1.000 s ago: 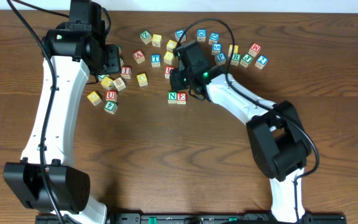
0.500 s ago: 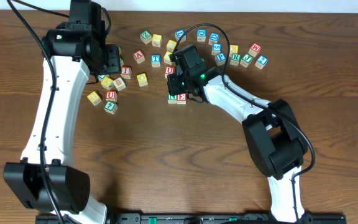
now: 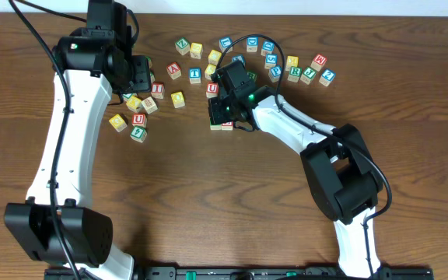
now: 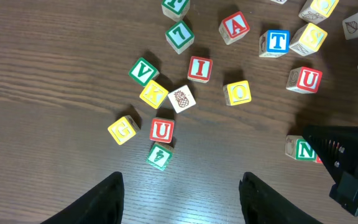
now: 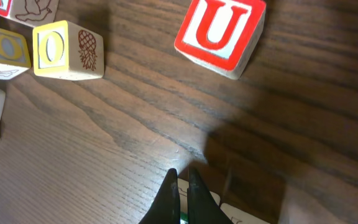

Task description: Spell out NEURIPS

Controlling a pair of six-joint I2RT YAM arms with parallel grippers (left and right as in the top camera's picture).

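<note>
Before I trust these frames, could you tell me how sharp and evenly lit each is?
Overhead: even light across the table, block letters small. Left wrist: letters crisp; the left gripper is dark and soft-edged at the bottom edge. Right wrist: the red U block is sharp; a broad shadow darkens the wood beside the shut right gripper.

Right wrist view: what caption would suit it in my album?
The right gripper, shut, with a red-bordered wooden U cube ahead on a dark wooden table.
</note>
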